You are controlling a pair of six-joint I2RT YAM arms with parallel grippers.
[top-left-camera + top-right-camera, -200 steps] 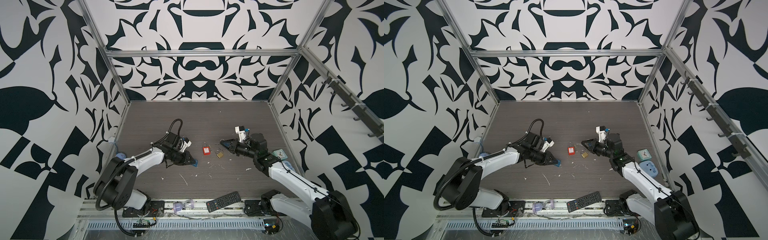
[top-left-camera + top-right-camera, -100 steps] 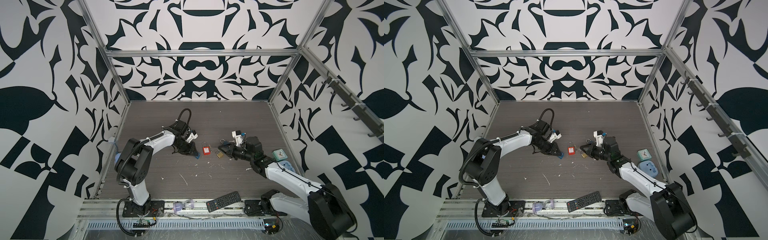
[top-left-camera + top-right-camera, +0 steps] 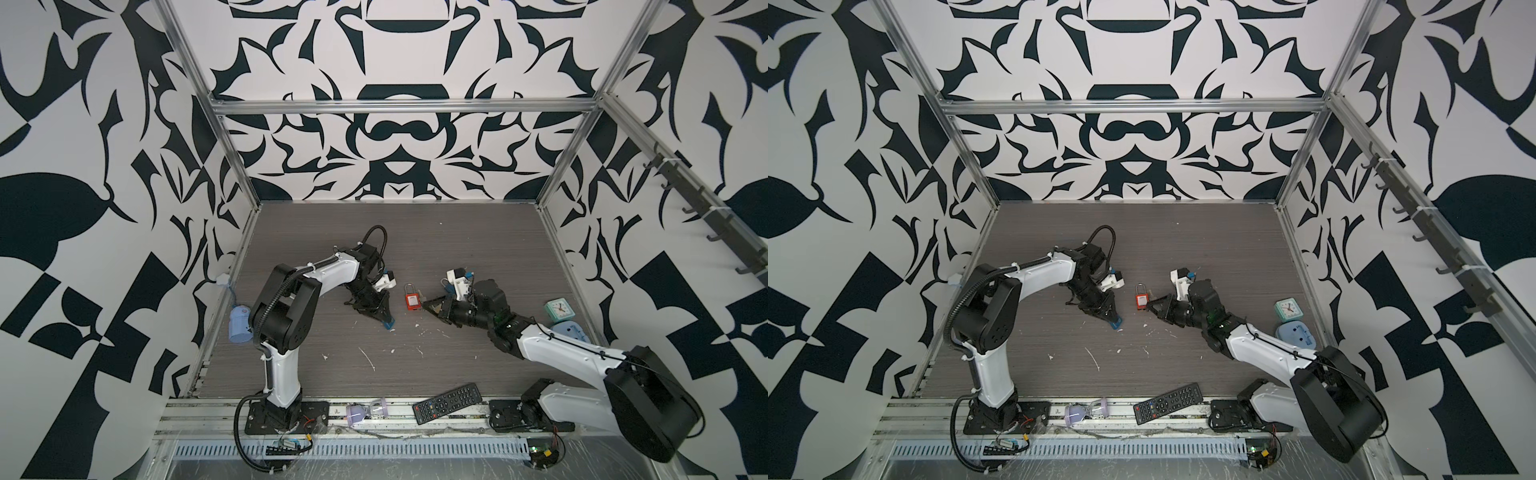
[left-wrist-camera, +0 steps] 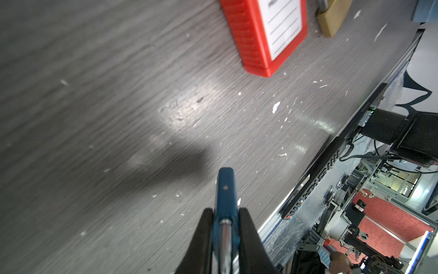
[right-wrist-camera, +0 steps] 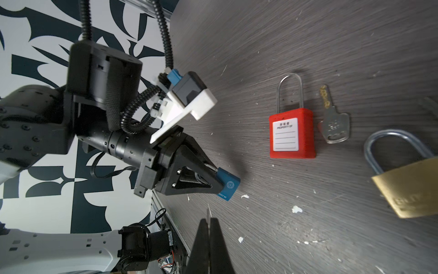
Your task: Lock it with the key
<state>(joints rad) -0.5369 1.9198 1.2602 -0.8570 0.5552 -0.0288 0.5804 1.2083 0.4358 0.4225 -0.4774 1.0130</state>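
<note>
My left gripper [image 4: 224, 211] is shut on a blue padlock [image 4: 225, 187]. The jaws clamp its body where the silver shackle enters, and the body sticks out past the fingertips, low over the table. Both top views show this gripper [image 3: 384, 319] [image 3: 1111, 315] left of a red padlock [image 3: 411, 301] lying flat. My right gripper [image 5: 209, 220] is shut on a thin metal blade, seen edge-on, that looks like the key [image 5: 208, 213]. It hovers [image 3: 429, 305] just right of the red padlock [image 5: 292, 136], facing the blue padlock [image 5: 228, 186].
A loose key [image 5: 333, 121] lies beside the red padlock, with a brass padlock [image 5: 407, 180] close by. A remote [image 3: 449, 402] rests on the front rail. A small clock [image 3: 559, 309] and a blue block [image 3: 567, 332] sit at the right wall. White flecks dot the table.
The left arm has lifted its elbow and swung round, while the blue padlock stays at about the same spot. The right gripper has come lower and nearer the red padlock.
</note>
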